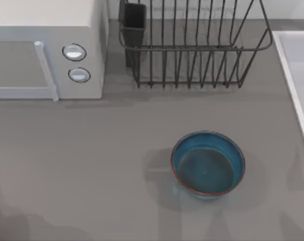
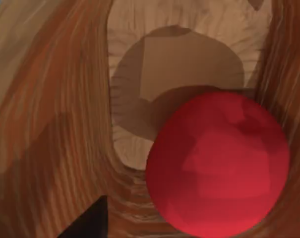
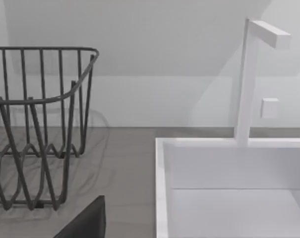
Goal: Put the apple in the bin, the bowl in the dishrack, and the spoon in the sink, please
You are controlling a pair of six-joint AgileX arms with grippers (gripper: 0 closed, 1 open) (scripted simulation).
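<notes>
Bin: through our left wrist camera we look down into a wooden bin (image 2: 50, 124) with orange-brown grained walls and a paler round floor.
Apple: the red apple (image 2: 218, 163) sits inside that bin, low against its wall and covering part of the pale floor.
Bowl: the blue-teal bowl (image 1: 208, 164) stands upright on the desk, right of the middle and toward the near edge; we see nothing in it.
Dishrack: the dark wire dishrack (image 1: 192, 45) stands along the desk's far edge, right of centre, well apart from the bowl. We see nothing between its bars, and its black utensil cup (image 1: 133, 22) is at its far left corner.
Sink: the pale sink (image 1: 297, 75) lies along the desk's right edge, just beside the dishrack. The right wrist view shows its raised rim (image 3: 162, 188), a bare basin wall and a white faucet (image 3: 249, 79) behind it.
Microwave: the white microwave (image 1: 41, 45) with two round knobs fills the desk's far left corner.
Left gripper: one dark finger tip (image 2: 88, 223) shows above the bin; we cannot tell how far apart the fingers are.
Right gripper: one dark finger tip (image 3: 85, 220) shows above the desk between dishrack and sink; again we cannot tell the opening.
</notes>
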